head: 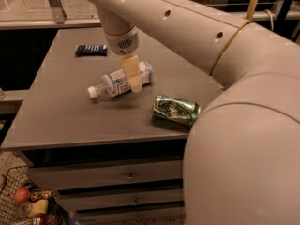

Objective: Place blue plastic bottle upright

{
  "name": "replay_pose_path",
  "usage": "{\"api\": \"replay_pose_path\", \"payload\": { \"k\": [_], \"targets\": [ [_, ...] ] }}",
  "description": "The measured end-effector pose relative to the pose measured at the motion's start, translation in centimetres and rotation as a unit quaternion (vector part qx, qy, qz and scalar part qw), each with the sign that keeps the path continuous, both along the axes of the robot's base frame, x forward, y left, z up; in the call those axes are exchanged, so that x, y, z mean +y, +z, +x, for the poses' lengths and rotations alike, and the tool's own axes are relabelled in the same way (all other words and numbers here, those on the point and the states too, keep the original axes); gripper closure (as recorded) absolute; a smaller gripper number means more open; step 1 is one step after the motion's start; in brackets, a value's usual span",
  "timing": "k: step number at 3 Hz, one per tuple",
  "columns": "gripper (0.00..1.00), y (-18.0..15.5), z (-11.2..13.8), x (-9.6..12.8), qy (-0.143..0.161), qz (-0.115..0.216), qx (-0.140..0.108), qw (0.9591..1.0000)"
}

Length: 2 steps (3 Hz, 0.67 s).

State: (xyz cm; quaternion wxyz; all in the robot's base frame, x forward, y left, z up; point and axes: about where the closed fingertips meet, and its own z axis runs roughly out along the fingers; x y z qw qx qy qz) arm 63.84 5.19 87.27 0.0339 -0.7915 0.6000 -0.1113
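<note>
**Operator:** Where is the bottle?

**Technician:** The bottle (111, 83) lies on its side near the middle of the worktop (61, 114). Its white cap (93, 93) points toward the near left corner. A can (176, 109) lies on its side near the bottle but not touching it. A dark packet (90, 49) sits well apart at the far side.

**Operator:** What is the gripper's condition?

**Technician:** The gripper (133, 78) is down over the bottle's mid-body, across the label. I cannot tell whether it is apart or clamped on the bottle.

**Operator:** What is the recommended procedure?

**Technician:**
1. Take a firm hold on the body. The thin plastic will probably give, so squeeze moderately.
2. Lift the bottle clear of the worktop.
3. Rotate it until the cap is uppermost, and keep the base from swinging toward the can.
4. Seat the base flat.
5. Release only once the bottle stands unaided.
</note>
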Motion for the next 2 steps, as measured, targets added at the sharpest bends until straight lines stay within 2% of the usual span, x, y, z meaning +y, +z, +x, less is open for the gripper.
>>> {"api": "replay_pose_path", "payload": {
  "k": [1,2],
  "targets": [
    [0.00,-1.17,-0.57,0.66,-0.012,-0.024,-0.004,0.9996],
    [0.00,-1.68,-1.25,1.50,-0.006,-0.030,-0.003,0.9995]
  ]
}}
